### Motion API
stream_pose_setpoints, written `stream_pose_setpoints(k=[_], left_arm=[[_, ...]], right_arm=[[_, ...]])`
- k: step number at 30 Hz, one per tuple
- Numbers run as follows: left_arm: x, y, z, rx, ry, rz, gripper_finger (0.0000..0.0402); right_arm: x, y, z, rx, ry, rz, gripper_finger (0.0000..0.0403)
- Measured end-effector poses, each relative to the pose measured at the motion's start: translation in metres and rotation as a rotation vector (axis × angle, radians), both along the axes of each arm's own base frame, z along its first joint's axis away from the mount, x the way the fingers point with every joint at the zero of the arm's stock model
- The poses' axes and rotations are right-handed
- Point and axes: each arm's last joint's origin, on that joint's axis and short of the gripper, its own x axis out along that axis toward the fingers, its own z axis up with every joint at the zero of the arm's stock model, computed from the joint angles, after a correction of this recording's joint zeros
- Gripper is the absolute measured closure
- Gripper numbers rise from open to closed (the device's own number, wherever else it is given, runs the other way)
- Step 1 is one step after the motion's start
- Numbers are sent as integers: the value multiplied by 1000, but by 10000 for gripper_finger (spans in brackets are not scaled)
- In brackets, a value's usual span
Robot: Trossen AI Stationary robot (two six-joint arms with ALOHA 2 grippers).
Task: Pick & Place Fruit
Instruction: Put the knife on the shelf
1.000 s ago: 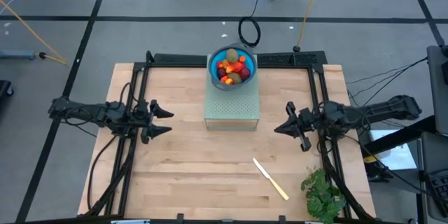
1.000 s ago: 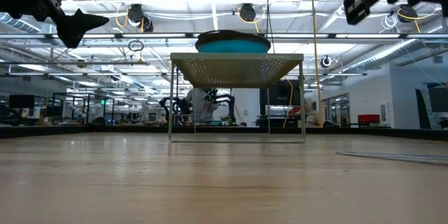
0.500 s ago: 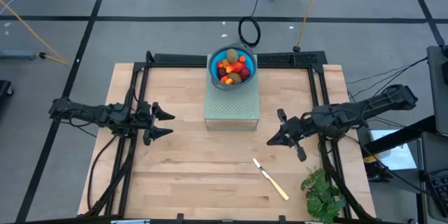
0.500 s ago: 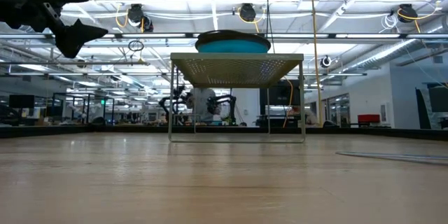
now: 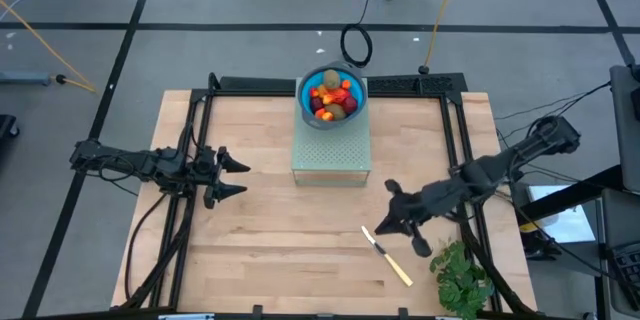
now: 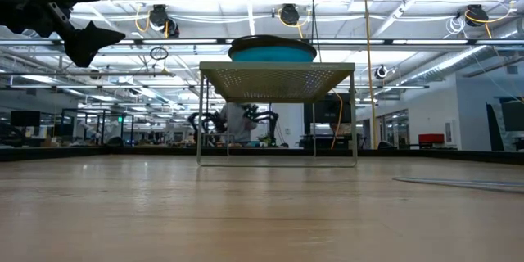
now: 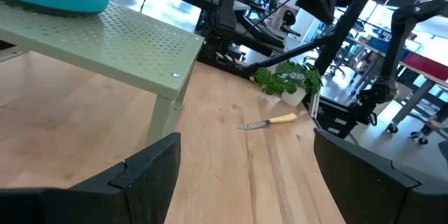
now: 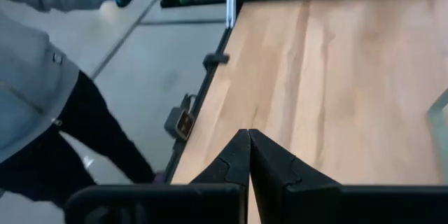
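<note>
A blue bowl [image 5: 332, 98] sits on a pale green perforated stand [image 5: 332, 155] at the table's [image 5: 260, 250] far middle. The fruit [image 5: 332, 97] is piled inside it: kiwi-like ovals, dark red balls and orange-red bits. The left gripper [image 5: 234, 175] hovers left of the stand, fingers spread wide, holding nothing. The right gripper [image 5: 372, 230] hangs high over the table, near the cream knife's [image 5: 387, 256] blade end, its 2 fingers [image 8: 238, 157] pressed together, empty. A green leafy bunch [image 5: 460, 275] lies near the right edge.
</note>
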Motion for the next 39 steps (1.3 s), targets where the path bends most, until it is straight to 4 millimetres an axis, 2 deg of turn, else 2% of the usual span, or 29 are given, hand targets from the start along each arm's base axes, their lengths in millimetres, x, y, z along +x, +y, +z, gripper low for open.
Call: stream_pose_setpoints(k=[12, 26, 31, 39], left_arm=[[0, 0, -1, 10, 10, -3, 78], [0, 0, -2, 14, 25, -4, 78], [0, 0, -3, 14, 29, -4, 78], [0, 0, -4, 12, 39, -3, 78]], right_arm=[[20, 36, -14, 60, 269, -41, 403], [36, 55, -30, 136, 590, -254, 403], [36, 59, -32, 157, 675, -330, 403], [26, 69, -33, 251, 757, -432, 403]])
